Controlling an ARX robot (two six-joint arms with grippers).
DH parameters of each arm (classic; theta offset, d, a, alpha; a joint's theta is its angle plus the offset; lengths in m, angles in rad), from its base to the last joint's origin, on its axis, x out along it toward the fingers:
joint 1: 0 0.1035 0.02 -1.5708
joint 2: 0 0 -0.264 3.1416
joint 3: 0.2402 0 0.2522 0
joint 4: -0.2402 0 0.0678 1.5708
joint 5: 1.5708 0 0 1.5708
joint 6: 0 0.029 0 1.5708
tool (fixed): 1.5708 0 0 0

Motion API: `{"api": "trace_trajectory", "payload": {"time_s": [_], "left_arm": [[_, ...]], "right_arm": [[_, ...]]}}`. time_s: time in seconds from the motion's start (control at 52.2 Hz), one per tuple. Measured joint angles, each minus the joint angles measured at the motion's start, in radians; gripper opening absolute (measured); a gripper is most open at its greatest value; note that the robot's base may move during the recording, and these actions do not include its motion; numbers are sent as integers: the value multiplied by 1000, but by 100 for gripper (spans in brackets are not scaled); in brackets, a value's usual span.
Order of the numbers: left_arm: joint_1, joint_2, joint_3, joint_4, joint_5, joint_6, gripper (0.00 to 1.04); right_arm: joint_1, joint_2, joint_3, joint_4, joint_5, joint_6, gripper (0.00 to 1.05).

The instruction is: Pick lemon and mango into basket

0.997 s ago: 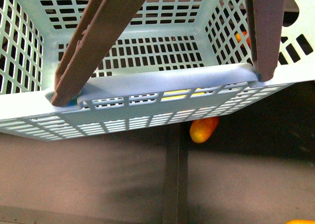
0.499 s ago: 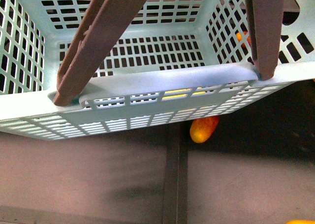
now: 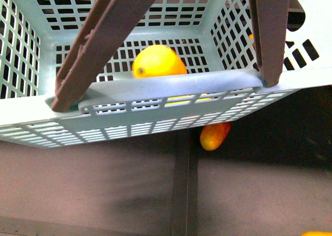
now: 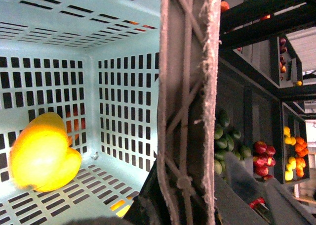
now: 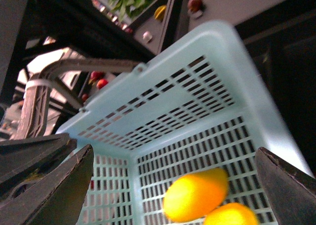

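The pale teal basket hangs close in the front view, its brown handles raised. Inside it a large yellow-orange mango shows above the near rim. The lemon is only a yellow patch behind the slots. In the right wrist view my right gripper is open above the basket, empty, with the blurred mango and the lemon below it. My left gripper is shut on the basket's handle. Yellow fruit lies on the basket floor.
A long red-yellow fruit lies on the dark surface under the basket, and another peeks in at the lower right edge. Shelves with green fruit and red and yellow fruit stand beside the basket.
The mango has appeared inside the basket, where before only a strip of yellow showed behind the slots. The basket has shifted slightly.
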Motion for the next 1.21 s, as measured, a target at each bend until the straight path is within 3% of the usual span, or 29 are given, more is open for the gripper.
{"api": "trace_trajectory", "payload": {"time_s": [0.077,0.153,0.307,0.403,0.46,0.556,1.208], "left_arm": [[0,0,0,0,1,1,5],[0,0,0,0,2,-2,5],[-3,0,0,0,4,0,5],[-3,0,0,0,10,-4,5],[-1,0,0,0,7,-6,5],[-1,0,0,0,5,-1,5],[0,0,0,0,5,-1,5]], "right_arm": [[-73,-97,-109,157,245,-238,81],[-110,-150,-182,212,323,-421,71],[-127,-215,-302,247,304,-611,48],[-139,-249,-358,256,296,-652,34],[-182,-286,-398,261,233,-670,21],[-211,-351,-458,262,228,-686,2],[-212,-666,-616,106,225,-692,2]]}}
